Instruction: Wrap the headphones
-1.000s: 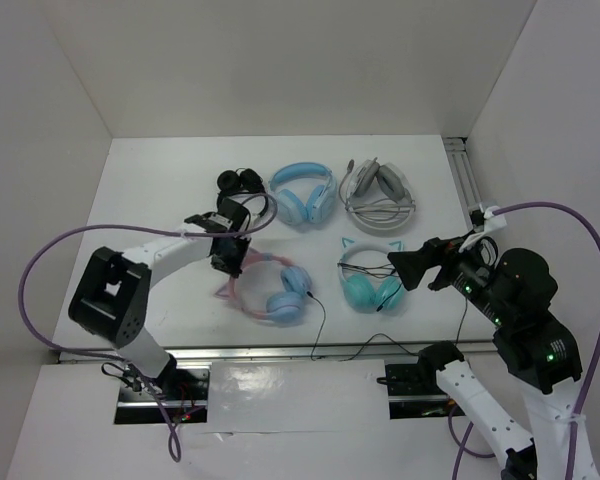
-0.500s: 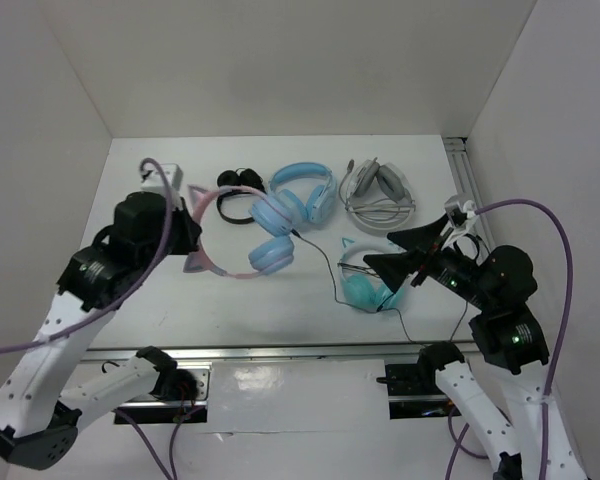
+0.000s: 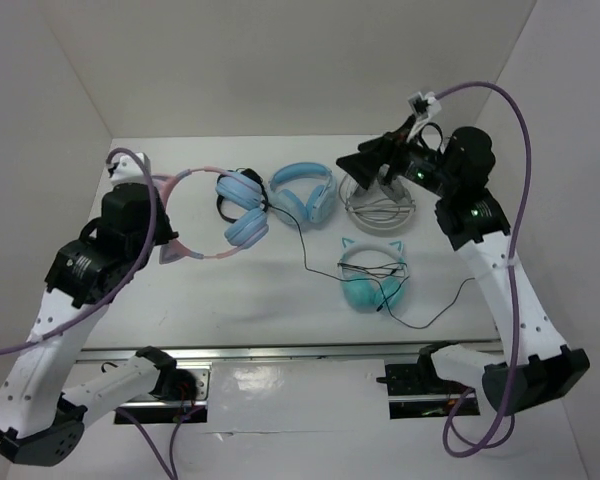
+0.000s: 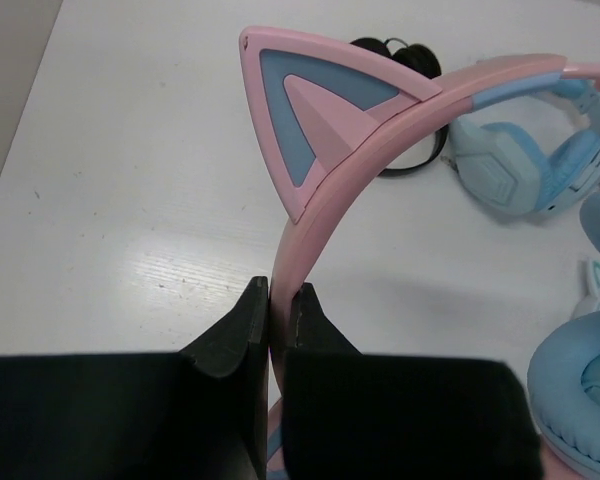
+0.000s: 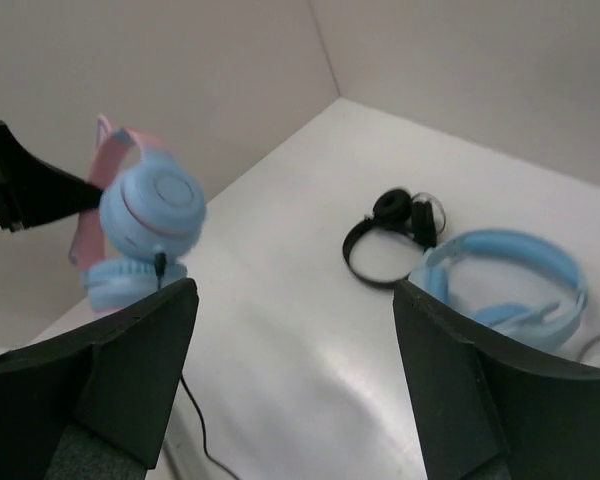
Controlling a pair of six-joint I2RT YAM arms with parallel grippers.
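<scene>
The headphones have a pink cat-ear headband and light blue ear cups. My left gripper is shut on the headband and holds the pair above the table's left side. In the left wrist view the jaws pinch the pink band just below a cat ear. The thin black cable hangs from an ear cup and trails right across the table. My right gripper is open and empty, raised at the back right. Its view shows the ear cups to the left of it.
A teal cat-ear pair lies at centre right, with the cable passing by it. An all-blue pair, a grey-white pair and small black headphones lie along the back. White walls enclose the table.
My left arm lifted the headphones from the table's front and carried them up, back and left. My right arm swung up and back over the grey-white pair. The cable stretched out.
</scene>
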